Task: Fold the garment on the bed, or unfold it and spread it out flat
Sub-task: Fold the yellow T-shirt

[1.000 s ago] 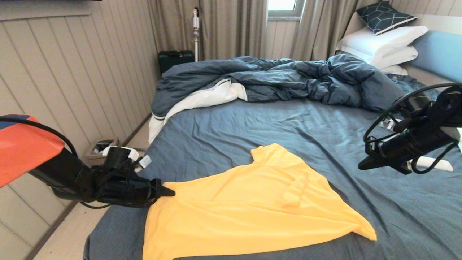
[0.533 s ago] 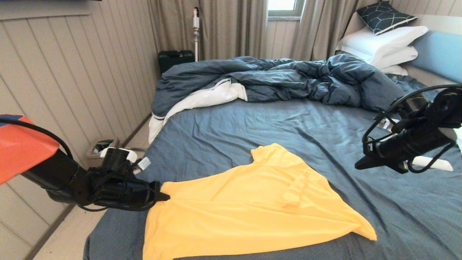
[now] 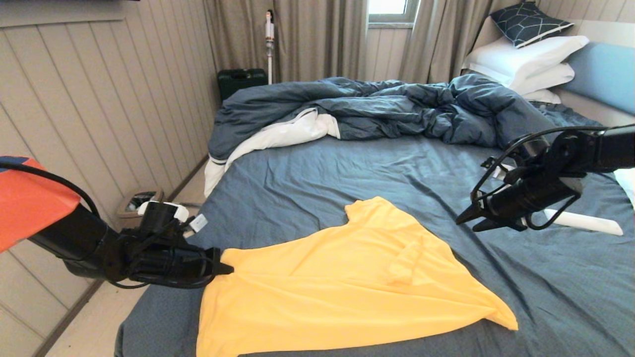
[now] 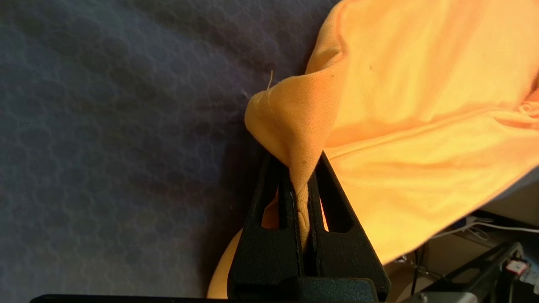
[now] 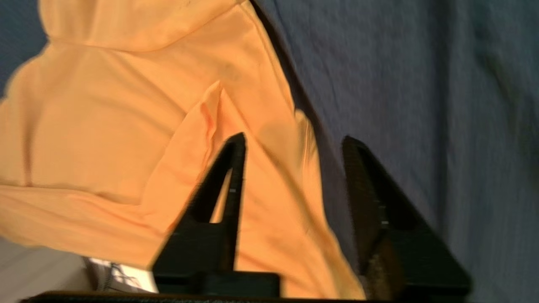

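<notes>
Surroundings: beyond both grippers, at the far side of the wide bed with its dark blue-grey sheet point(image 3: 347, 173), lies a rumpled dark blue duvet with a white underside point(image 3: 377, 106); stacked white pillows point(image 3: 526, 62) topped by a dark patterned cushion point(image 3: 528, 22) rest against a light blue padded headboard point(image 3: 603, 74). Off the bed, on the left gripper's side, a small waste bin point(image 3: 139, 201) stands by the panelled wall, and a dark green case point(image 3: 241, 82) and an upright white stick vacuum point(image 3: 269, 44) stand before the grey curtains. A white cylindrical object point(image 3: 585, 222) lies on the sheet just behind the right gripper. Nothing lies between either gripper and the cloth.

Task object: the large bright yellow short-sleeved T-shirt of thin smooth fabric point(image 3: 347, 282) lies spread, with some folds, on the near part of the bed, between the two grippers.

Left gripper point(image 3: 225, 267): black, level with the sheet, at the shirt's corner. In the wrist view its jaws are clenched on a bunched fold of the yellow fabric point(image 4: 297, 139), which rises as a peak ahead of the fingertips.

Right gripper point(image 3: 466, 220): black, in the air above the sheet, tips pointing toward the shirt's far edge and apart from it. Its jaws stand released, partly spread, gripping nothing; the shirt's edge point(image 5: 269, 139) and bare sheet show between them.
</notes>
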### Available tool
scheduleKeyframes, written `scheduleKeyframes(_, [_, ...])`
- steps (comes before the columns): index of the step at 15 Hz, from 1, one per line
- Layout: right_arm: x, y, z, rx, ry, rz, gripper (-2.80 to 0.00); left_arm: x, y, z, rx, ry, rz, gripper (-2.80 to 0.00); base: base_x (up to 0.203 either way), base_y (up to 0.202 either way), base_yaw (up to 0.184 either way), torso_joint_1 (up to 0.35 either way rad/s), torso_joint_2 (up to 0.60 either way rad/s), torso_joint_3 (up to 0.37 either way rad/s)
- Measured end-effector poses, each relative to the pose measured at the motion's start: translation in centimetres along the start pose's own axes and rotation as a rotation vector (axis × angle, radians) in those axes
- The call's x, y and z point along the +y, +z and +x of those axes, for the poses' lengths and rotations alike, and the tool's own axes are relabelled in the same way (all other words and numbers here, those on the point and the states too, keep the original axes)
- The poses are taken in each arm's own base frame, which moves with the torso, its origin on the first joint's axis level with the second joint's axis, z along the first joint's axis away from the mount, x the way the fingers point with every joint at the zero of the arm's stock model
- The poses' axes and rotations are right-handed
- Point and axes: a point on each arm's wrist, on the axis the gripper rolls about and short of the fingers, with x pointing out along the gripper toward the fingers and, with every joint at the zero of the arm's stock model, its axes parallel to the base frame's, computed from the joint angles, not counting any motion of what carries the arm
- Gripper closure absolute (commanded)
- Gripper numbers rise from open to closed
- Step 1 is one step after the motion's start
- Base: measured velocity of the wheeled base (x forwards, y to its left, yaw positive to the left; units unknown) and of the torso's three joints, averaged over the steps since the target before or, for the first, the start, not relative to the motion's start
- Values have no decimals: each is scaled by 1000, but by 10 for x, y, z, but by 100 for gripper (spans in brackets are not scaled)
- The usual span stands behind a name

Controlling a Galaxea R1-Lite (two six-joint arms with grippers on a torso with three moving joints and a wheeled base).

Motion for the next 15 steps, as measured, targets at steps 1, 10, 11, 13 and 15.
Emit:
scheduleKeyframes(1, [0,3,9,4,3,-34,-280,0,0,1,1,1,1,0,0,0,0,0,0,0])
scheduleKeyframes(10, [28,20,77,39,48,-125,-280,-3,2,6,-2,17,13,0,0,0,0,0,0,0])
scheduleKeyframes(11, [32,20,82,41,53,-133,-280,-3,1,6,-1,17,14,0,0,0,0,0,0,0])
scheduleKeyframes(13, [38,19,91,38,62,-143,-280,-4,1,7,0,16,13,0,0,0,0,0,0,0])
scheduleKeyframes(15, [40,20,98,25,68,-149,-280,-4,1,7,2,16,14,0,0,0,0,0,0,0])
